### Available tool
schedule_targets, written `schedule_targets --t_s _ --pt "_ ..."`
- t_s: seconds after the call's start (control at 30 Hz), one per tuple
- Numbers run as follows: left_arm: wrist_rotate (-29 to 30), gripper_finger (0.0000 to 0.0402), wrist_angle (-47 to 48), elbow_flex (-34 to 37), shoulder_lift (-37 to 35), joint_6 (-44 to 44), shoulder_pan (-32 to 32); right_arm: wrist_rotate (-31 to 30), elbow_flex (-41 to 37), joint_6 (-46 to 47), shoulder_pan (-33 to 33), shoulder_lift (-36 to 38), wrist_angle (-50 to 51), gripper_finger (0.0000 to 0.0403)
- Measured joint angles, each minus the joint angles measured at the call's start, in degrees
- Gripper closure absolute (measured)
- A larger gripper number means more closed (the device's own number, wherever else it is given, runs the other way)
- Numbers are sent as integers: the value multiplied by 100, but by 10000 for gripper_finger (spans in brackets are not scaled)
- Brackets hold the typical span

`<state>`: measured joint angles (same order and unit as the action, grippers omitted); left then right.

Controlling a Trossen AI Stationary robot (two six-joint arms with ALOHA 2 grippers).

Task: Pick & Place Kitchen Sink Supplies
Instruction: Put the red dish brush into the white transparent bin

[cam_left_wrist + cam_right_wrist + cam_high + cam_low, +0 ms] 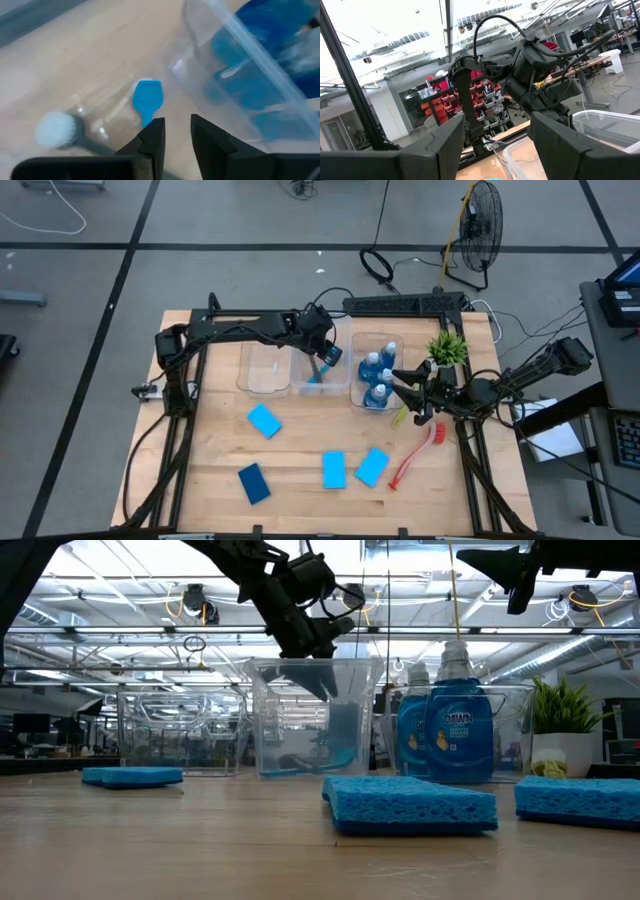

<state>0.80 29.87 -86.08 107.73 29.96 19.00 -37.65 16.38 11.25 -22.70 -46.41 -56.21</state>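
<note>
Where grip matters, treat the slim blue long-handled plastic brush (318,372) as light, stiff and rather slick, apt to twist or slide if pinched near either end. Best taken mid-handle, across its narrow width, with only modest squeeze. Sits inside the middle clear plastic bin (300,730), broad flat end toward the bin floor and the handle lying flat along it. Shares that bin with a grey brush with a pale round head (57,131). Directly above, find the left gripper (177,121), jaws a narrow slit apart with nothing between them, the blue handle passing below one finger rather than clamped. Next bin along, note the small blue bottles with pale caps (378,375). Beside them, over the table's right side, see the right gripper (497,122), fingers about half open and empty. Nearby on bare wood, count a yellow-green brush (400,417), a red brush (412,458) and flat blue rectangular sponges (264,420), not yet binned.
</note>
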Motion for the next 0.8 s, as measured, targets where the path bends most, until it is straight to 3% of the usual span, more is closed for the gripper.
schedule_targets --t_s 0.47,0.8 --pt "-1060 231 -301 6 -547 -145 -129 46 0 4 -2 1 -95 190" --pt "-1240 230 -60 2 -1143 -377 -362 222 0 -9 -156 160 -188 190"
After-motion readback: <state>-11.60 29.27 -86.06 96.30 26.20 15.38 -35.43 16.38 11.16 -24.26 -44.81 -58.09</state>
